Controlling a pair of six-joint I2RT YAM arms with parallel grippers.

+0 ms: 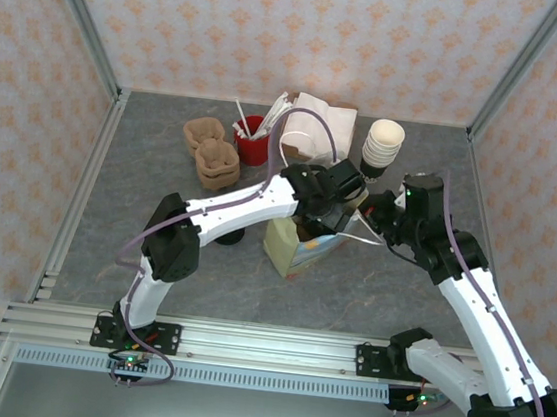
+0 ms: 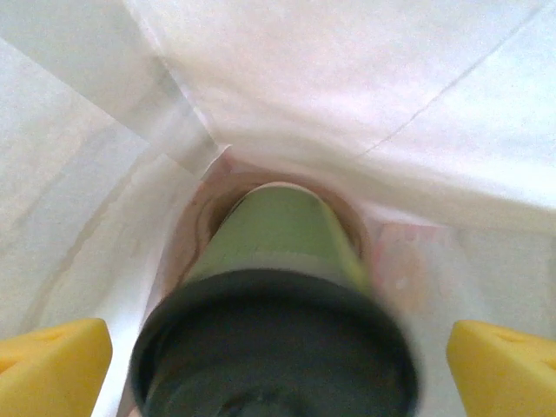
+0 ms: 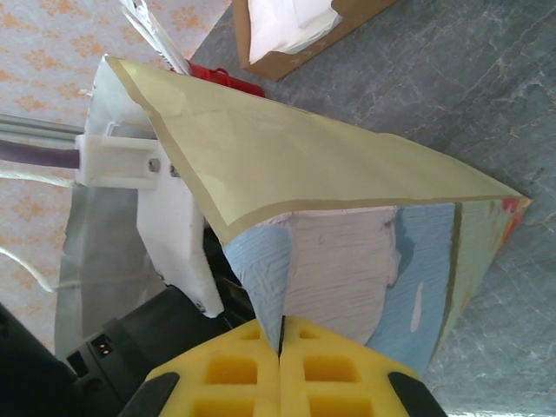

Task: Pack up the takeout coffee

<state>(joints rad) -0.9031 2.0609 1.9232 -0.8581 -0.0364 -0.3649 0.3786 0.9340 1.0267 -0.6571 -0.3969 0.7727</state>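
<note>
Bg: bag (image 2: 347,87) walls; cup (image 2: 278,230) base hidden, lid (image 2: 274,347) blurry.

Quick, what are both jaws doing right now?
Left gripper: open, jaws either side of the cup, not touching.
Right gripper: closed on the bag rim.

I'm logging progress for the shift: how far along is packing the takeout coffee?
Done, it seems: the lidded green cup stands deep inside the paper bag, its base in a brownish ring. In hand: the left jaws stand wide apart either side of its black lid, not touching it; the right jaws are shut on the bag's rim, holding it open. Left: lift the left arm out and release the bag.
</note>
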